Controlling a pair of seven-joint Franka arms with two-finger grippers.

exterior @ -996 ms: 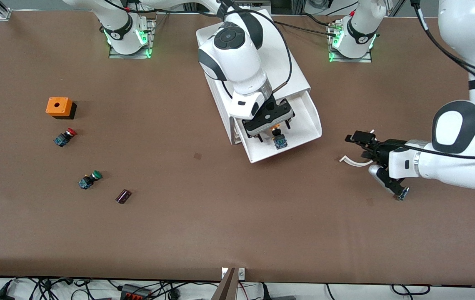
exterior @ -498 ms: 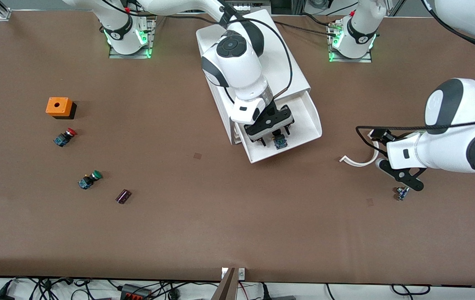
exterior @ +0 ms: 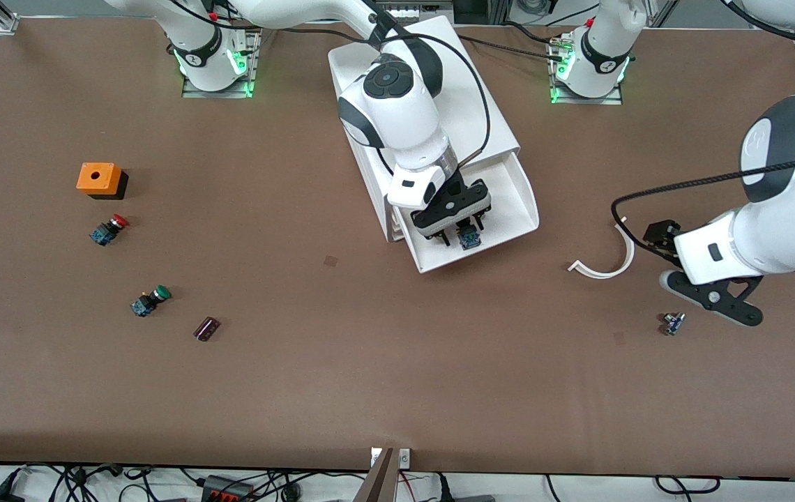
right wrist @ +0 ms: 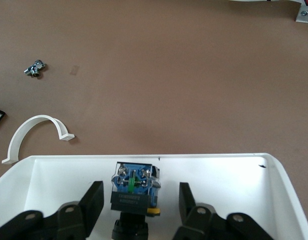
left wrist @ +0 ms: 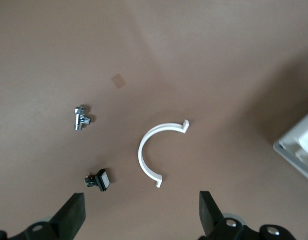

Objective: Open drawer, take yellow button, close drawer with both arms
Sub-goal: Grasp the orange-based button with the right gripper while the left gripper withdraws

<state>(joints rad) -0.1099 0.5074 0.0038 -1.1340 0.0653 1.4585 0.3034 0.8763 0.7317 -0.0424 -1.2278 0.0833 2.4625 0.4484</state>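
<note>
Lowered into the drawer [exterior: 509,202], right pincer [right wrist: 137,200] straddles the button [right wrist: 135,189], unclamped; left pincer [left wrist: 139,215] spread

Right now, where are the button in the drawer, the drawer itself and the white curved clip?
button [right wrist: 134,188]: right wrist view, on its blue base.
drawer [exterior: 517,209]: front view, on its bare side wall.
white curved clip [left wrist: 143,156]: left wrist view, on the arc's middle.

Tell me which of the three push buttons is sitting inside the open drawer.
The button with the orange-yellow cap, lying in the drawer between the right tool's fingers. The red-capped button and green-capped button lie on the table.
</note>
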